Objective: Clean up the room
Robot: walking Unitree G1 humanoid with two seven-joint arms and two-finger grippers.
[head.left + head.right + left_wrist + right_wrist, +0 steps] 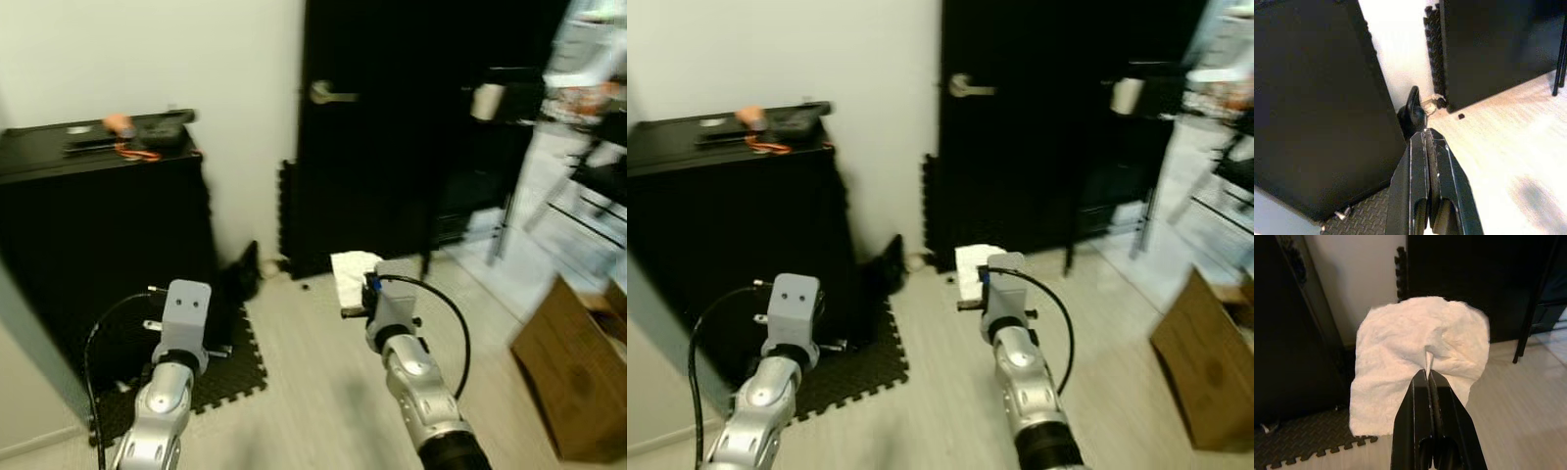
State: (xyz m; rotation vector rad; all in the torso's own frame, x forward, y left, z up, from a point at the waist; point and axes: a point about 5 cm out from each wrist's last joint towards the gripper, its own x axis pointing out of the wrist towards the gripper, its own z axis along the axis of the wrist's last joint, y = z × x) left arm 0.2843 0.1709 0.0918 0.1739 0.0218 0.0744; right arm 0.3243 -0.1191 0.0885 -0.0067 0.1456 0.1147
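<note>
While the left claw (1426,142) is hanging pressed together, the right claw (1428,377) is pinching a white cloth (1415,352) at 12 o'clock above the floor (323,392).

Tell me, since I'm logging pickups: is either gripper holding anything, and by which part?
The right gripper is shut on a white cloth, pinching a fold near its middle. The left gripper is shut on nothing.

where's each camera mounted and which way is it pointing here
Left and right eye views: head, forward and down at the black cabinet, door, both silver arms.
Left wrist view: along the shut left gripper toward cabinet and floor.
Right wrist view: along the right gripper pinching a white cloth.
Shared: cloth, door.
</note>
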